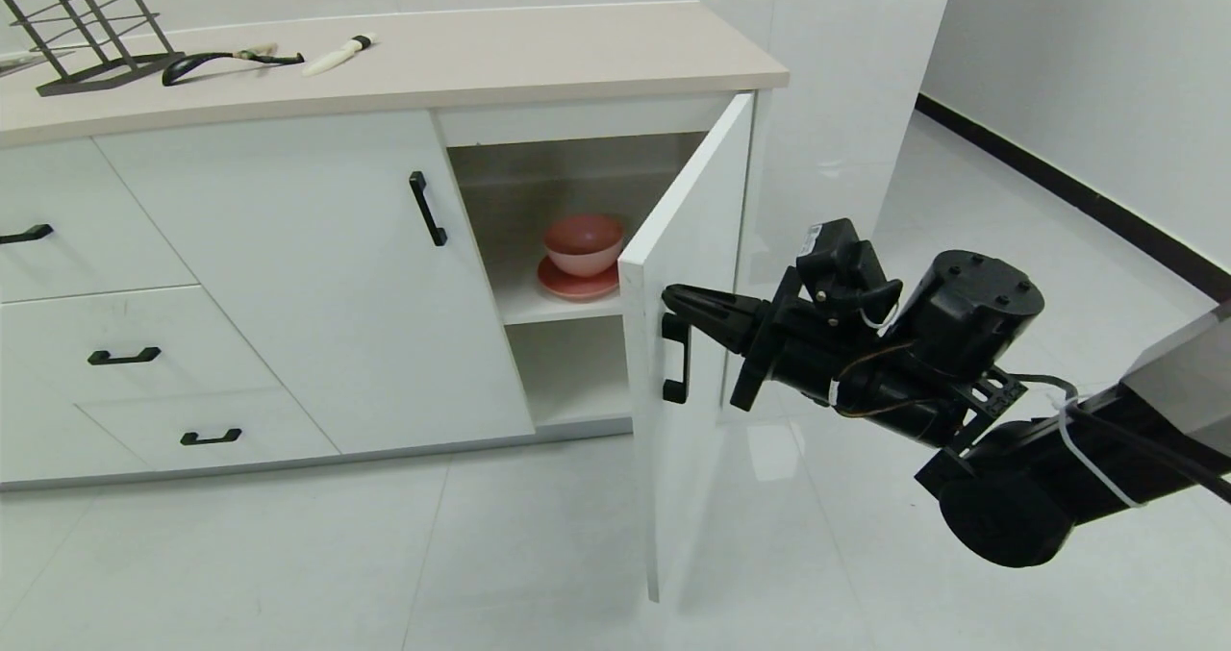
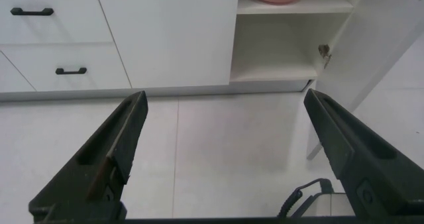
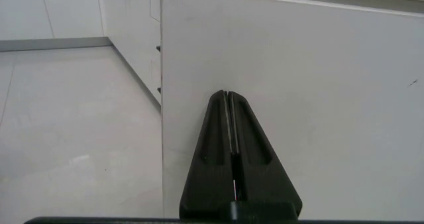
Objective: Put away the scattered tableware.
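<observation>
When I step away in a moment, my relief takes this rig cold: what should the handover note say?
Left gripper: open, empty, well above the floor, facing the cabinet.
Right gripper: shut, holding nothing, tip at the open cabinet door, near its handle.
Things: bowl sits on plate on the cabinet's upper shelf. Dark utensil and pale utensil lie on the countertop beside the rack.
Done: bowl and plate stowed.
Left: probably the two countertop utensils; door not yet closed.

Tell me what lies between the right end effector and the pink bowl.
In the head view, the open cabinet door separates the right end effector from the pink bowl.
</observation>
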Robot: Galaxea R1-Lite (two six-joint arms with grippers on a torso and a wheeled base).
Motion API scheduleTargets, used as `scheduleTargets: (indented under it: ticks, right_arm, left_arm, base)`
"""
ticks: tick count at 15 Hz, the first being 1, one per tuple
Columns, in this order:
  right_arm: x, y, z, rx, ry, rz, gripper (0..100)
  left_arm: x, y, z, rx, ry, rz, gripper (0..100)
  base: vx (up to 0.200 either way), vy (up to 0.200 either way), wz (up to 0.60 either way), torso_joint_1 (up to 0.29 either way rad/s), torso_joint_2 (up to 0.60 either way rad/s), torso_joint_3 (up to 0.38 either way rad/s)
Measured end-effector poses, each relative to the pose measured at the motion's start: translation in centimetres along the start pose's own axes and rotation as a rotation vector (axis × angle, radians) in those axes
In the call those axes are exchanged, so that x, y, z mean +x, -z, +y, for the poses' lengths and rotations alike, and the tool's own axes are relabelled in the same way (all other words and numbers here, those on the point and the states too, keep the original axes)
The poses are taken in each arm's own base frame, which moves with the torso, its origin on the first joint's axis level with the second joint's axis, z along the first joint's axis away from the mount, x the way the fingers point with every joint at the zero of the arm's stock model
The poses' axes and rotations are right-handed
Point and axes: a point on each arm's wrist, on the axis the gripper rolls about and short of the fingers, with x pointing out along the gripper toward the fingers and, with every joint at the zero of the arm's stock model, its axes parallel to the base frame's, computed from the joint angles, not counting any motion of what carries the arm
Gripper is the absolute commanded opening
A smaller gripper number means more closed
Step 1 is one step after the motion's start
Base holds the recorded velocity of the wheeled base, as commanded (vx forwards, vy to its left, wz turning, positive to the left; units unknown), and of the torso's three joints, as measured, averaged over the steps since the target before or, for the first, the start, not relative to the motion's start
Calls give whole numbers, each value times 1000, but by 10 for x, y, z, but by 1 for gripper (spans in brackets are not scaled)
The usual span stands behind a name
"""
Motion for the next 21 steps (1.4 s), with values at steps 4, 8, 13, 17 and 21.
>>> scheduleTargets:
  ticks: [4,8,13,17,21]
  right_arm:
    - [16,4,-1,-9,-9,-33,0]
    - [27,11,0,-9,-20,-44,0]
    - [40,15,-5,-26,-15,-77,0]
    - [51,21,-3,-30,-24,-94,0]
    - [62,27,-1,-34,-35,-115,0]
  left_arm:
    - [0,0,0,0,0,0,100]
    - [0,0,0,0,0,0,100]
    - [0,0,0,0,0,0,100]
    - [0,0,0,0,0,0,100]
    - [0,0,0,0,0,0,100]
  base:
    - [0,0,0,0,0,0]
    - [0,0,0,0,0,0]
    - [0,0,0,0,0,0]
    - [0,0,0,0,0,0]
    - [0,0,0,0,0,0]
